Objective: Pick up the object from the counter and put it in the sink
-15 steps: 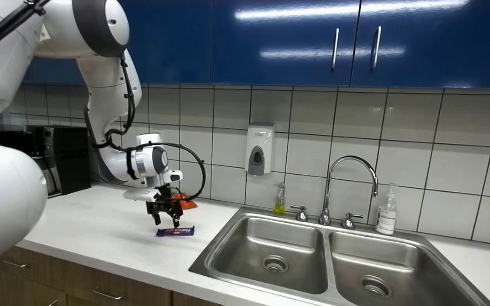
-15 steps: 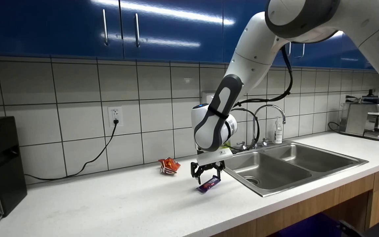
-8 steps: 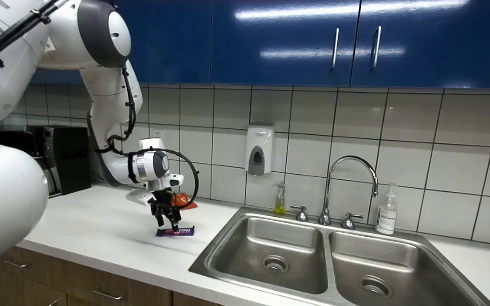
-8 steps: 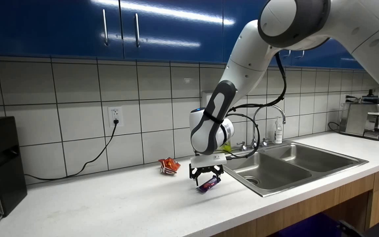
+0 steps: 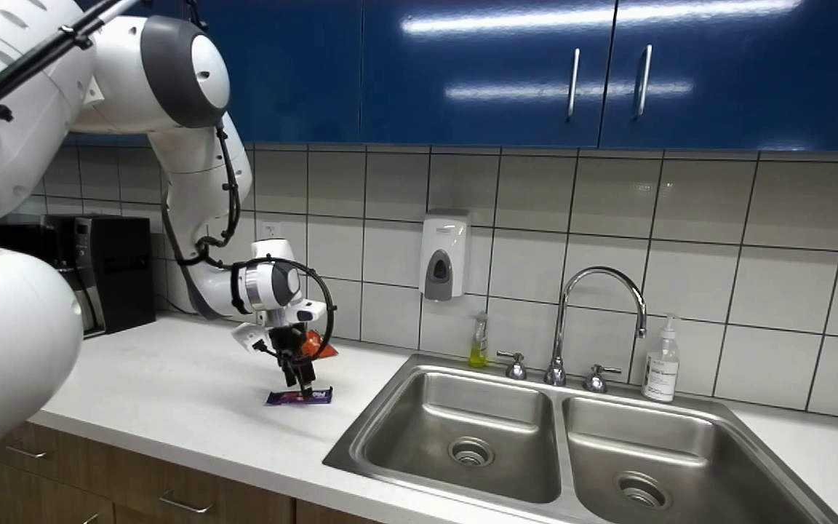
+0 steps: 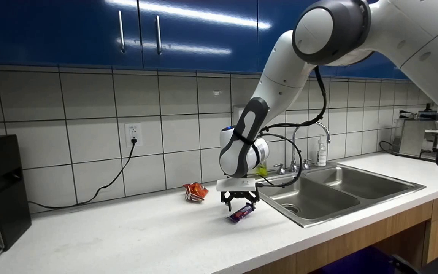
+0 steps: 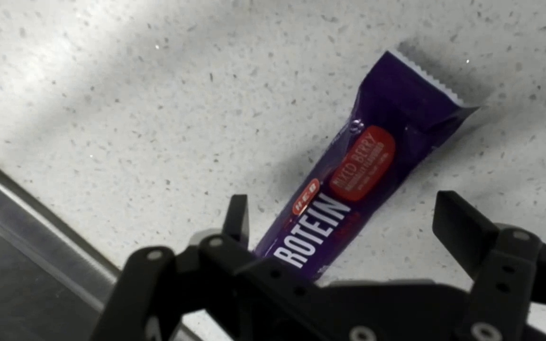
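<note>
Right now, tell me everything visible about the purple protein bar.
The purple protein bar looks wrapped in shiny plastic, with a serrated end, white lettering and red labels, one reading "MIXED BERRY". It lies printed side up on the counter near the sink, diagonal in the wrist view. Its lower end is hidden there behind the open gripper; whether they touch is unclear.

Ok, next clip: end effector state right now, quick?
End effector: open, holding nothing; the protein bar lies on the counter, with a clear gap between the fingers in the wrist view.
</note>
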Action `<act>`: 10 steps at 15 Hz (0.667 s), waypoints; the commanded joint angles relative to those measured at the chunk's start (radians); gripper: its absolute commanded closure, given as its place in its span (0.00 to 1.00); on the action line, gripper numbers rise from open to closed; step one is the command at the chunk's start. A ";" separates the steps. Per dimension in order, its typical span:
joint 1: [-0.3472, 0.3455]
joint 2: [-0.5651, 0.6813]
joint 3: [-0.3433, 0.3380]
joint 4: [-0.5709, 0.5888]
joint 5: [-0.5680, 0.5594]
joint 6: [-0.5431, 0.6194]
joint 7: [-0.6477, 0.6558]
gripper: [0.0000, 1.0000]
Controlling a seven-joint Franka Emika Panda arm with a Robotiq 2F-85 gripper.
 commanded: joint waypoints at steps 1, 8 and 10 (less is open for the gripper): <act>-0.003 0.023 -0.005 0.055 0.025 -0.076 0.080 0.00; -0.010 0.038 -0.006 0.086 0.020 -0.112 0.195 0.00; -0.015 0.041 -0.006 0.092 0.018 -0.117 0.217 0.00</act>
